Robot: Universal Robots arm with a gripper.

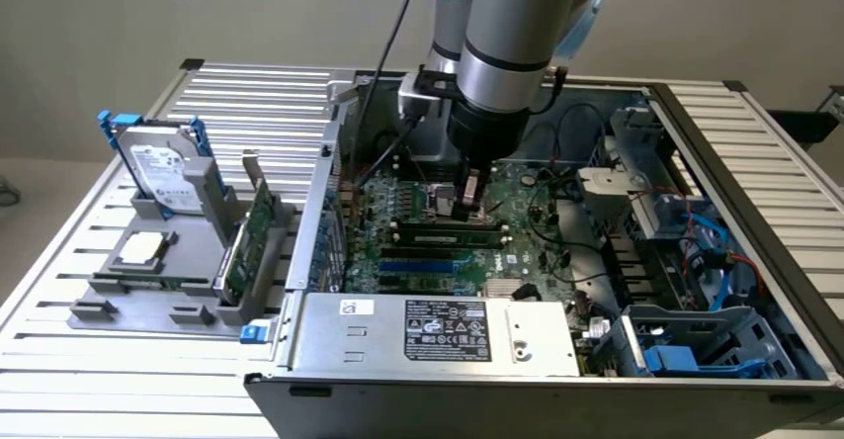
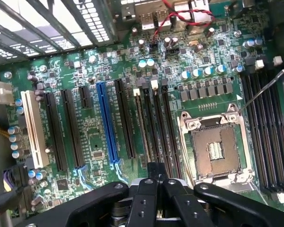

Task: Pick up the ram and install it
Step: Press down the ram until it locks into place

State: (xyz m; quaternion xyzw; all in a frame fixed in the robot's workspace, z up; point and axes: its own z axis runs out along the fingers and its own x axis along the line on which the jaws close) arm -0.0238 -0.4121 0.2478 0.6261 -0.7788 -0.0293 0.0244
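Pincer [image 1: 475, 190] shut, pressing down over the ram [image 1: 453, 229] in its motherboard [image 2: 132, 94] slot.
I judge the stick light, stiff, fragile: hold by its thin edges.

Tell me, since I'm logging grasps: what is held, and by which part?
Nothing, it seems: the gripper is shut, jaws just above the seated ram.

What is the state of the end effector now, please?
End effector: closed, directly over the ram in the motherboard slot.
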